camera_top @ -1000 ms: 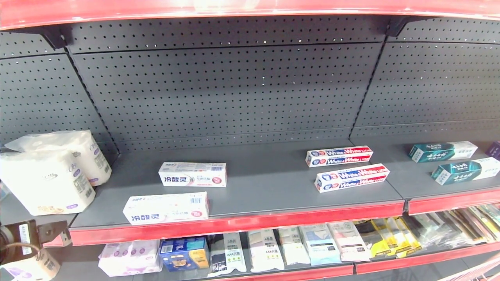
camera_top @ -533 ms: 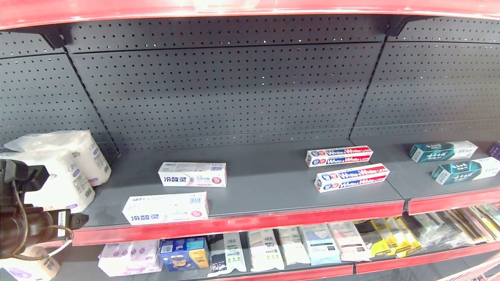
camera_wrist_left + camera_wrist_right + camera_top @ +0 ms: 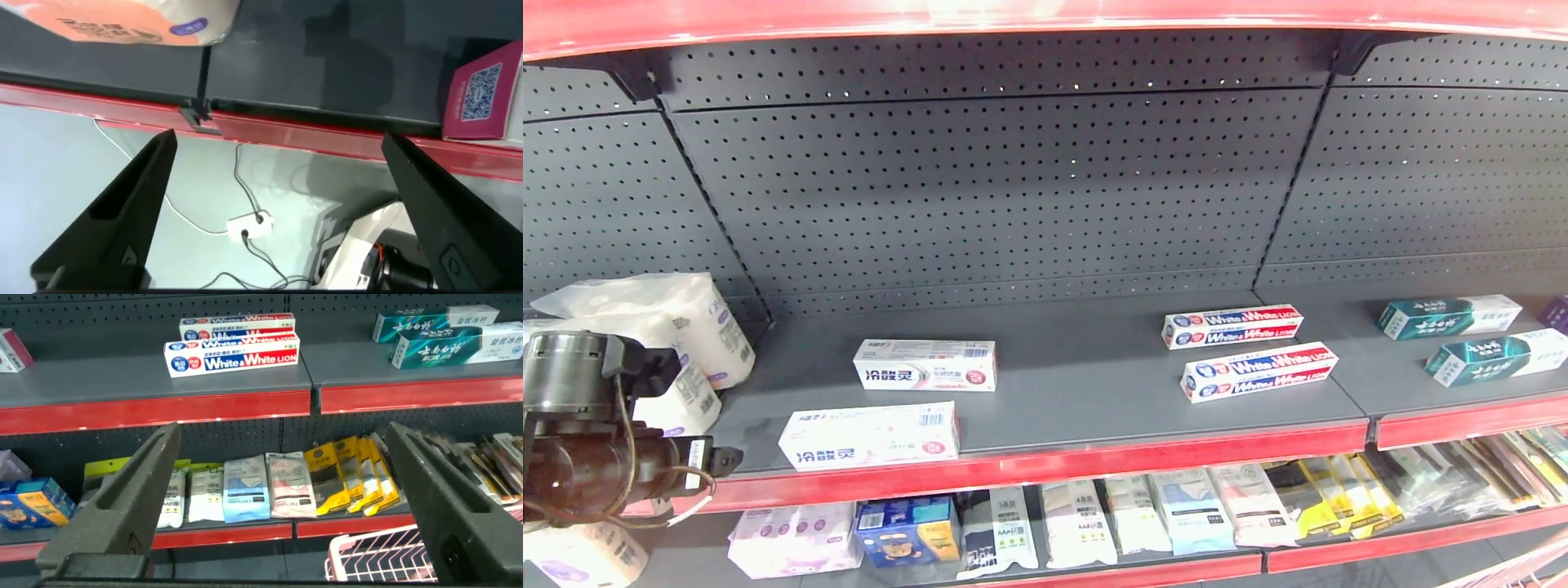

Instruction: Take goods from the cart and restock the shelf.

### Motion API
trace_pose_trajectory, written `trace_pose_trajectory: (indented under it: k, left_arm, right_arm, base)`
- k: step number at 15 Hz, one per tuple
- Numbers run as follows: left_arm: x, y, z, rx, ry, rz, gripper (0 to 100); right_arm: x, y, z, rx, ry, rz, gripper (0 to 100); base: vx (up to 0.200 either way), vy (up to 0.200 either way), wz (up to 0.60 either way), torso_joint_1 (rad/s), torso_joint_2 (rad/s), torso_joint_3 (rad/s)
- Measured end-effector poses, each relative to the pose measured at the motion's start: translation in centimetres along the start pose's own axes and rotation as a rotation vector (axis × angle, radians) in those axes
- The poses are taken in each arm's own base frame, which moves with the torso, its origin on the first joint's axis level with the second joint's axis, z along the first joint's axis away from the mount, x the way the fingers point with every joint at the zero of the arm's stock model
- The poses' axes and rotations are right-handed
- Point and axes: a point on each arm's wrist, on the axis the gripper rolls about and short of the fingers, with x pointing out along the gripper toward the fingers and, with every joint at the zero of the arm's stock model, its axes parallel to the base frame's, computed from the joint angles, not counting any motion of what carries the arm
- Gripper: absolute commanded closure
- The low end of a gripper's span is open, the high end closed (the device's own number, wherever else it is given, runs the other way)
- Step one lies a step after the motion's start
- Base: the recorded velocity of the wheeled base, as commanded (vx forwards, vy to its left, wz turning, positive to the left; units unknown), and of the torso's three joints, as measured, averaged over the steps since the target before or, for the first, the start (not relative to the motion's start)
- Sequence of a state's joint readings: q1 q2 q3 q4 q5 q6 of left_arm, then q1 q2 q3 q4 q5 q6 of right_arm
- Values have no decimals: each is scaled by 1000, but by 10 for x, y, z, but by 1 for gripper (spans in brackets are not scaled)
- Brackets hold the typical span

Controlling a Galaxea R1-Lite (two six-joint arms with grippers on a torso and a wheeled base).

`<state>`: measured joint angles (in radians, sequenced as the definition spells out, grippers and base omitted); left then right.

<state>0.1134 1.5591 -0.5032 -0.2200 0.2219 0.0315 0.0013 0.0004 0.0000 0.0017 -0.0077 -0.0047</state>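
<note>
My left gripper [image 3: 278, 139] is open and holds nothing; it sits just in front of the shelf's red front edge [image 3: 286, 126]. Past that edge are a toilet paper pack [image 3: 139, 16] and the end of a white and pink toothpaste box [image 3: 482, 90]. In the head view the left arm's wrist [image 3: 588, 441] hangs at the shelf's left end, in front of the toilet paper packs [image 3: 678, 327]. My right gripper [image 3: 282, 429] is open and empty, held back from the shelf and facing the red, white and blue toothpaste boxes [image 3: 233, 359]. A pink wire cart [image 3: 384, 555] lies below it.
The grey shelf [image 3: 1062, 384] carries two white toothpaste boxes [image 3: 870, 437], two red, white and blue ones [image 3: 1258, 371] and two teal ones [image 3: 1494, 357]. Small packets and boxes fill the lower shelf [image 3: 1094, 523]. A power strip [image 3: 249, 224] with cables lies on the floor.
My left arm has gone down and moved right, now partly covering the front toilet paper pack. The goods on the shelf have not moved.
</note>
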Motion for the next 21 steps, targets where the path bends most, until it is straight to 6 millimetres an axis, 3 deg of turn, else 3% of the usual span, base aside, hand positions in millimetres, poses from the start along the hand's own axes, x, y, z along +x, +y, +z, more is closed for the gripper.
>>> trace_pose_trajectory:
  k: [12, 21]
  left_arm:
    - [22, -10, 14, -3, -80, -19, 0]
    - [24, -18, 15, 10, -92, -39, 0]
  right_arm:
    - [0, 0, 0, 0, 0, 0, 0]
    - [0, 0, 0, 0, 0, 0, 0]
  base:
    - [0, 0, 0, 0, 0, 0]
    - [0, 0, 0, 0, 0, 0]
